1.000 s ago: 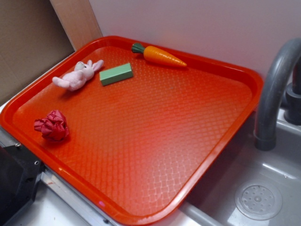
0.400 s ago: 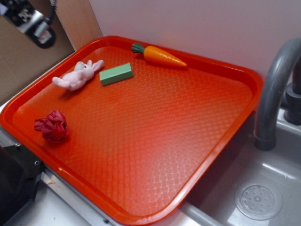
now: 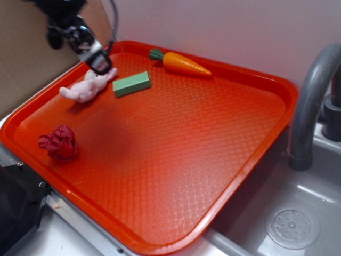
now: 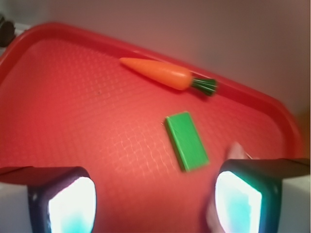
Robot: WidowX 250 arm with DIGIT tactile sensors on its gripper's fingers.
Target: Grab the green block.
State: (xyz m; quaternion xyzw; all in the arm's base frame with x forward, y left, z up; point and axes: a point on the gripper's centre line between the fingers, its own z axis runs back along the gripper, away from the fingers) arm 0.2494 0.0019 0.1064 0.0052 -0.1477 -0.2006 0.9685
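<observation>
The green block [image 3: 131, 84] is a flat mint-green bar lying on the red tray [image 3: 176, 154] near its far left corner, between a pink plush bunny [image 3: 88, 85] and a toy carrot [image 3: 179, 62]. My gripper [image 3: 98, 61] hangs above the tray's far left, over the bunny's head and just left of the block. In the wrist view the green block [image 4: 186, 140] lies ahead of my gripper [image 4: 153, 204], nearer the right finger. The jaws stand wide apart with only bare tray between them.
A crumpled red cloth ball [image 3: 59, 142] sits near the tray's left front. The carrot [image 4: 167, 74] lies by the back rim. A grey faucet [image 3: 311, 101] and sink [image 3: 287, 213] stand to the right; a wall runs behind.
My gripper has come in from the upper left corner and moved down and right, now hanging over the bunny beside the block. The objects on the tray have not moved.
</observation>
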